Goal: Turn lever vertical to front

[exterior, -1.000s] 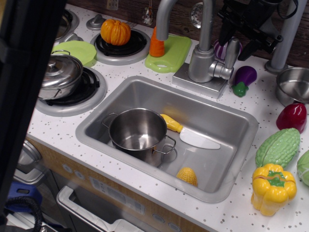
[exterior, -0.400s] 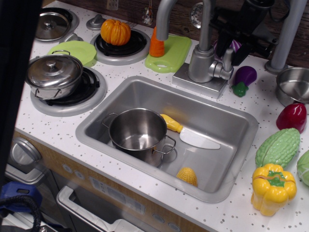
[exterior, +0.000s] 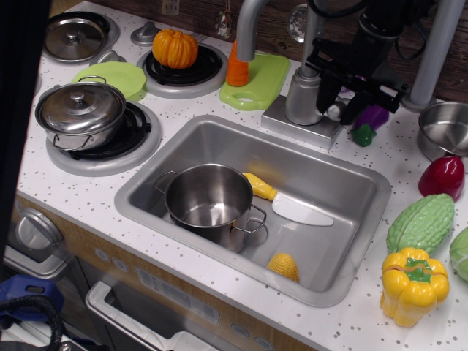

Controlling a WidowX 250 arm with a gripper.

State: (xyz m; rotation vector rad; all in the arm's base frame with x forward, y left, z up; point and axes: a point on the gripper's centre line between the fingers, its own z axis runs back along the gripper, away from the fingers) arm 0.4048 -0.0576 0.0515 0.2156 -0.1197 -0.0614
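Observation:
The grey tap body (exterior: 303, 95) stands behind the sink (exterior: 365, 219), and its curved spout (exterior: 245, 22) rises out of frame. My black gripper (exterior: 349, 77) hangs low against the tap's right side, over the place of the lever. The lever's paddle is hidden behind the gripper. Only its stubby side joint (exterior: 335, 111) shows below the fingers. I cannot tell whether the jaws are open or shut on it. The purple eggplant (exterior: 369, 118) lies just right of the gripper, partly covered.
In the sink are a steel pot (exterior: 208, 197), a toy knife (exterior: 289, 205) and a corn cob (exterior: 284, 267). A steel bowl (exterior: 446, 128), red pepper (exterior: 442, 175), green gourd (exterior: 422, 223) and yellow pepper (exterior: 413, 285) lie right. A lidded pot (exterior: 82, 110), pumpkin (exterior: 175, 48) and carrot (exterior: 238, 66) are left.
My gripper has come down and leftward from the upper right onto the tap's side. The upright lever paddle, plainly visible a second ago, is now covered by it.

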